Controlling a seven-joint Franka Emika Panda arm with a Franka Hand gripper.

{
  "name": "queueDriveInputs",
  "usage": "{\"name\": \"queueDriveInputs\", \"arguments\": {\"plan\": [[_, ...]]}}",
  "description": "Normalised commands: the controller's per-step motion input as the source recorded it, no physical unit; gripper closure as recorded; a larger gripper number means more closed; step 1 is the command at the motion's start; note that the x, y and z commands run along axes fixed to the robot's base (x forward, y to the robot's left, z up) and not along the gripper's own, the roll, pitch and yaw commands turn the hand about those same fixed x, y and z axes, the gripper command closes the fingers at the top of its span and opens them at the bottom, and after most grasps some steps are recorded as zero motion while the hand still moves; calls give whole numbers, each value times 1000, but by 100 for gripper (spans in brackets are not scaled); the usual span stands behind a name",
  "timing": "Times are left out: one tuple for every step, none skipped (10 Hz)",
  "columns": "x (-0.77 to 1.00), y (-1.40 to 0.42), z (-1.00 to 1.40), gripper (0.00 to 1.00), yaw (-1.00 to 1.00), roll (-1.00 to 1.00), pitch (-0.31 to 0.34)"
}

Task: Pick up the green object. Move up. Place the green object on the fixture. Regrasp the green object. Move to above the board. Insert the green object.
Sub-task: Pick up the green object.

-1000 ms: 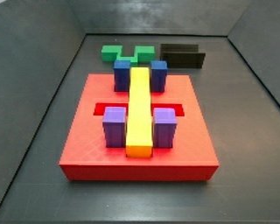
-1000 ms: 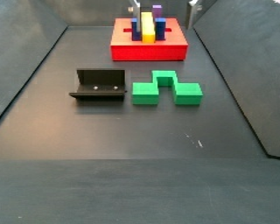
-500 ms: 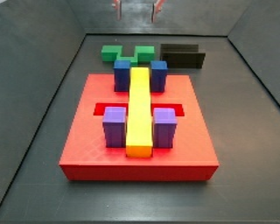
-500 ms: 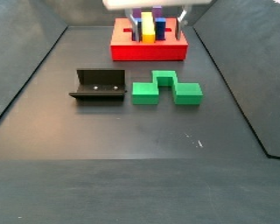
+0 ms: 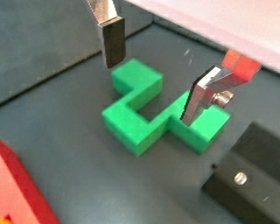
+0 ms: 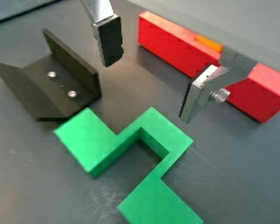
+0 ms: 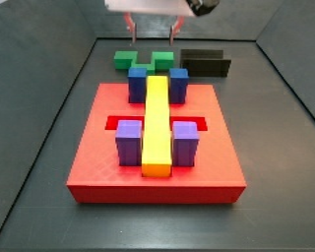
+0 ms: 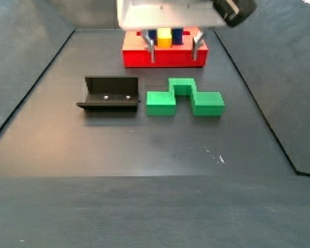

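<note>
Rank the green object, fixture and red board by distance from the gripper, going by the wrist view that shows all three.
Gripper is open, hovering above the floor.
1. Green object: on the floor just beyond the fingertips, nearest.
2. Fixture and red board: one on each side of the gripper, beyond the fingers; too close to call between them.

Count: 1 green object (image 8: 185, 98), 1 fixture (image 8: 108, 95), 1 board (image 7: 157, 157). On the board: 2 blue blocks (image 7: 177, 84), 2 purple blocks (image 7: 129, 144), 1 yellow bar (image 7: 157, 123). 1 end effector (image 6: 153, 67) above the green object, 2 fingers (image 6: 108, 40), apart.
</note>
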Motion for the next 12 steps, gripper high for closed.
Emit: {"name": "queueDriveInputs", "arguments": {"plan": [[0, 0, -537, 0, 0, 81, -36], [-49, 0, -503, 0, 0, 74, -21], [-86, 0, -449, 0, 0, 41, -19], [-129, 0, -414, 0, 0, 24, -9], [-117, 0, -360, 0, 0, 19, 0], [-103, 0, -360, 0, 0, 0, -9], [-111, 0, -380, 0, 0, 13, -10], [-74, 0, -360, 0, 0, 23, 0], [-114, 0, -349, 0, 0, 21, -3], [-66, 0, -286, 0, 0, 41, 0], [0, -57, 0, 0, -3, 54, -1], [0, -6, 0, 0, 0, 6, 0]]}}
